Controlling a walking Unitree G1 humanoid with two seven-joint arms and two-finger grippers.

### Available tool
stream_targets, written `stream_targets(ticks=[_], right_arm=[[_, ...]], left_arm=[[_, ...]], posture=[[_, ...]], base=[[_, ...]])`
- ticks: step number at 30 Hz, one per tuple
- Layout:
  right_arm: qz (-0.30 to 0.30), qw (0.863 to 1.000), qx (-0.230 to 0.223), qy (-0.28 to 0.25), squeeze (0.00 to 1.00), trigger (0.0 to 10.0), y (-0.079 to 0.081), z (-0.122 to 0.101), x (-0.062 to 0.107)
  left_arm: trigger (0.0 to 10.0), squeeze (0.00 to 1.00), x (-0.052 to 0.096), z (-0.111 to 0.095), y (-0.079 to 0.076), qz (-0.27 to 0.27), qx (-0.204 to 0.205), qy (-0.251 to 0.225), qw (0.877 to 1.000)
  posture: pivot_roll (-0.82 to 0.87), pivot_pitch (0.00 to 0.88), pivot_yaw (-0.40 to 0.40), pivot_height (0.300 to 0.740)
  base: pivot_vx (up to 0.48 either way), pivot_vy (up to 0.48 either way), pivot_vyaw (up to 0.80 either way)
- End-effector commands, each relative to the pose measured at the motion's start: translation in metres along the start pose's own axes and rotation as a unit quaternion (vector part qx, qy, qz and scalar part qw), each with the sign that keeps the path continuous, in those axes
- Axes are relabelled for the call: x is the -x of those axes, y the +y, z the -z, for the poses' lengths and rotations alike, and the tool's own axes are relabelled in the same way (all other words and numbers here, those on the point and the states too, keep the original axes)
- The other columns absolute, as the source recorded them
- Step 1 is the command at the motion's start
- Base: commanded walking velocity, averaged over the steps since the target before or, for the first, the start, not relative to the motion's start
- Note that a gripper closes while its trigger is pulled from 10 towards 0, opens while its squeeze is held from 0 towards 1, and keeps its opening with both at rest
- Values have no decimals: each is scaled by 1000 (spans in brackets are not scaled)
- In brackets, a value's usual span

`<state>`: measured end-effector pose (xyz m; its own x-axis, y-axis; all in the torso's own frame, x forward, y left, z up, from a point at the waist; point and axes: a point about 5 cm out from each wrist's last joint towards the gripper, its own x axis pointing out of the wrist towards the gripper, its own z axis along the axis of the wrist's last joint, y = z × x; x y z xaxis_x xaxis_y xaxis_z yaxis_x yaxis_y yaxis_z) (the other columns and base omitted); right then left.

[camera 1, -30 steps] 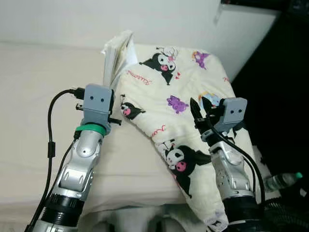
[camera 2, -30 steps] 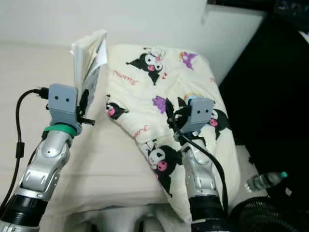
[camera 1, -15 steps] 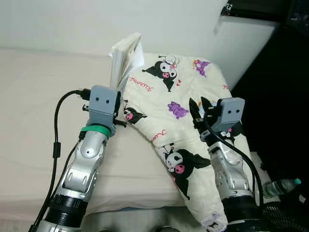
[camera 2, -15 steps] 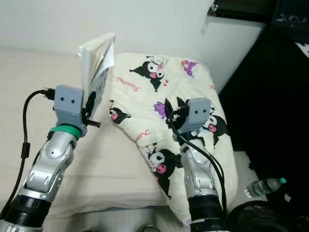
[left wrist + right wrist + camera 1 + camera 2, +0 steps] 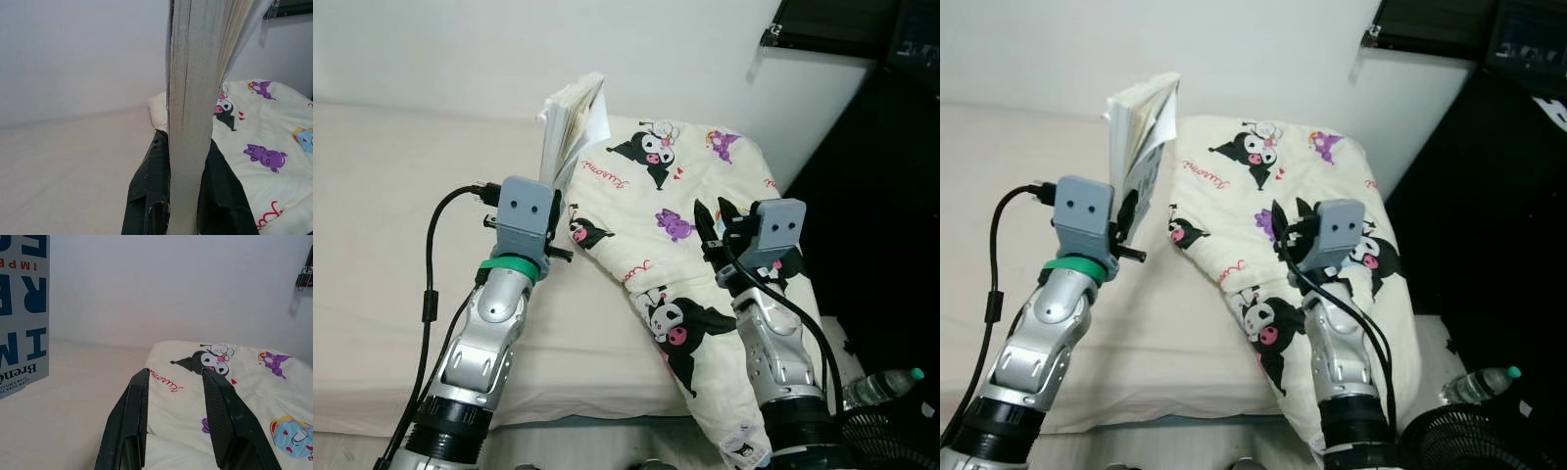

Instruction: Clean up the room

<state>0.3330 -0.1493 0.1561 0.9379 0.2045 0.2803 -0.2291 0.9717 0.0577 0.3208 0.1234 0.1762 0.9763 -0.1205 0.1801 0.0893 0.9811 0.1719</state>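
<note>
— So, where was the book (image 5: 570,125) at that point?

— Up off the bed (image 5: 382,225), held on end by the left gripper (image 5: 551,211). The two black fingers (image 5: 146,196) were clamped on its lower part, one on each side of the page block, and the pages had fanned a little at the top. It stood to the left of the cartoon-print quilt (image 5: 705,245), well short of the white wall (image 5: 460,49).

— And the right gripper (image 5: 717,217)?

— It hovered over the quilt with its fingers apart and nothing between them.

— How should the carry have been handled, in your view?

— I judged the grip sound but low on the book, so the loose upper pages could flop or the cover swing open. Keeping the wrist level and the book on end would have helped, and turning slowly too, since a tall book pinched near one edge can pivot in the pads.

— Anything to avoid?

— The quilt, mainly; brushing it could have dragged the cover. The bottle (image 5: 879,386) and the fan (image 5: 1449,441) lay on the floor to the right, near where the feet would pass, so I would have steered clear of them. Where the book belonged could not be told.
</note>
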Motion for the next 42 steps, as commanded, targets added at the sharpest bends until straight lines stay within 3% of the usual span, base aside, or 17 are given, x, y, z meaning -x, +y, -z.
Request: stream_targets(ticks=[1,19,42], right_arm=[[3,1000,3,14,0,10000,-1,7,4],[1,1000,3,13,0,10000,0,7,3],[-4,1000,0,10,0,10000,6,7,0]], left_arm=[[10000,0,1,-2,-3,7,-2,-7,1000],[10000,0,1,-1,-1,3,-4,-8,1000],[10000,0,0,-2,0,3,-6,-10,1000]], posture=[[-38,33,-54,713],[-35,36,-50,713],[-34,35,-45,713]], base=[[0,0,0],[0,0,0],[-392,0,0]])
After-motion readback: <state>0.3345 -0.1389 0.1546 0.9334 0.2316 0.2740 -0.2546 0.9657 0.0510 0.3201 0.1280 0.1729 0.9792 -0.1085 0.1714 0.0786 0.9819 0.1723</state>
